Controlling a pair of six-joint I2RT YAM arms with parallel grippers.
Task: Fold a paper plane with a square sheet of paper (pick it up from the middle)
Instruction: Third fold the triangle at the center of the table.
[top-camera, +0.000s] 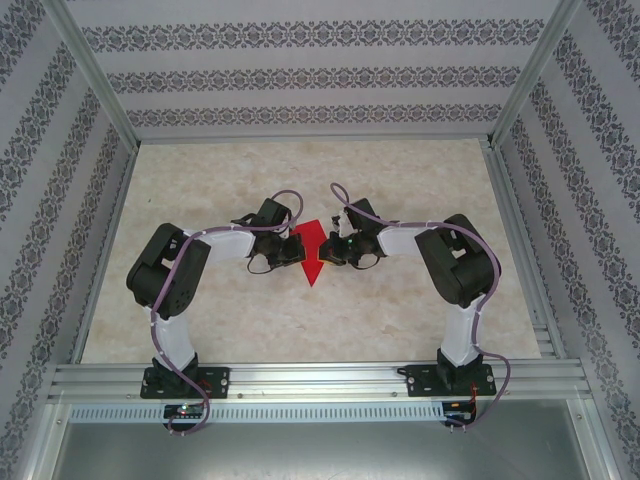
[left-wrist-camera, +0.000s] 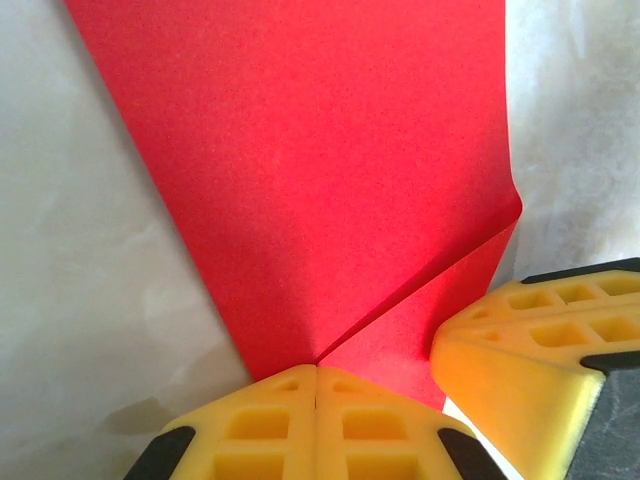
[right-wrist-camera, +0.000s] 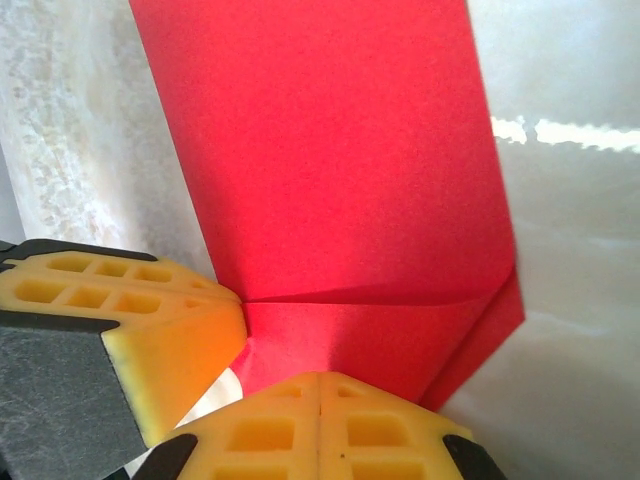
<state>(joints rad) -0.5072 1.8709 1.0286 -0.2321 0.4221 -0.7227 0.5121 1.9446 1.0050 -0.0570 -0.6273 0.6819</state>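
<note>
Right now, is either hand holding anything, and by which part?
Both. Left hand and right hand are shut on the folded red paper, pinching its creased edge.

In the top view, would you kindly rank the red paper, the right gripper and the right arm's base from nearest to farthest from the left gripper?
1. red paper, touching the left gripper, centre table.
2. right gripper, just across the paper.
3. right arm's base, near-right edge.
</note>
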